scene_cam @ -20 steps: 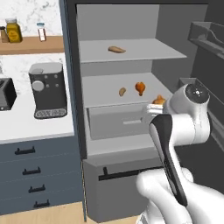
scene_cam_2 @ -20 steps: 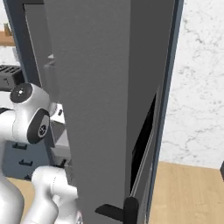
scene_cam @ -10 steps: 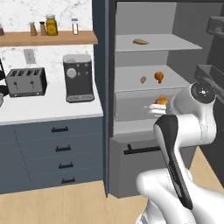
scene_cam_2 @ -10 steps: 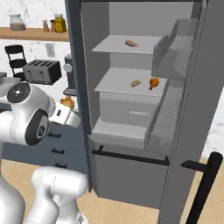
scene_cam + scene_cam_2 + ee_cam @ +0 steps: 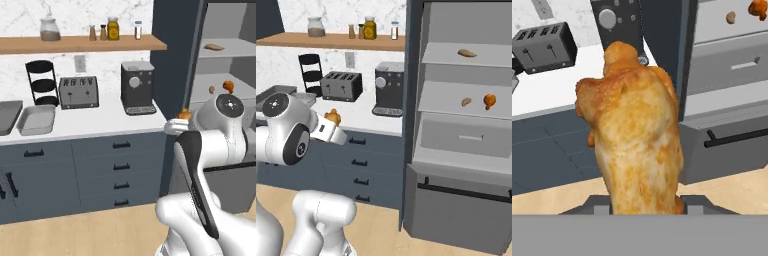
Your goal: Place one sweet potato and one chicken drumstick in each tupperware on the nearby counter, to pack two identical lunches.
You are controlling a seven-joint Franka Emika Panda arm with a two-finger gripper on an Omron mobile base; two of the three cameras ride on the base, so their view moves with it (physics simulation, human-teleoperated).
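The gripper [image 5: 643, 207] is clenched on a chicken drumstick [image 5: 634, 135], carried in the air off the bench's [image 5: 95, 127] right end. Glossy and probably slippery, rigid and light; hold at the thick meaty end seems safest.

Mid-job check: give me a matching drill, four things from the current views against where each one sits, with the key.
Things:
1. chicken drumstick
2. toaster
3. lighter tupperware
4. second drumstick

Places:
A. on the counter, left of the coffee machine
B. on the middle fridge shelf, beside a small sweet potato
C. clamped in the gripper
D. near the counter's left end, below the black wire rack

Pairs: 1-C, 2-A, 3-D, 4-B
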